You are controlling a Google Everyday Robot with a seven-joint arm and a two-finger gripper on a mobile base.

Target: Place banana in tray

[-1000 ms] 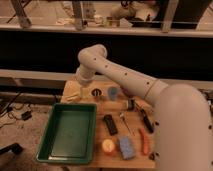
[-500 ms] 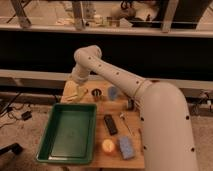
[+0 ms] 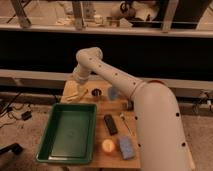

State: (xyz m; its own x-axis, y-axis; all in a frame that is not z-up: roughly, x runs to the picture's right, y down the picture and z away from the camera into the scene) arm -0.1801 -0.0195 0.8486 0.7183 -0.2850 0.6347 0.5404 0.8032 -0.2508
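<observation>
The banana (image 3: 74,95), pale yellow-tan and slightly curved, lies on the wooden table at its back left corner, just beyond the tray's far rim. The tray (image 3: 52,131) is a large deep green bin on the left half of the table, with nothing in it. My gripper (image 3: 80,87) hangs from the white arm directly above and slightly right of the banana. I cannot tell whether it touches the banana.
A dark round item (image 3: 96,92) and a small blue cup (image 3: 113,93) stand at the back. A black rectangular block (image 3: 111,124), a thin utensil (image 3: 125,123), a round orange fruit (image 3: 108,145) and a blue sponge (image 3: 126,148) lie right of the tray. My arm's large white link (image 3: 157,125) covers the table's right side.
My arm's big link has swung nearer and now hides the table's right side, where the orange-red stick lay. The gripper has stayed over the back left corner by the banana.
</observation>
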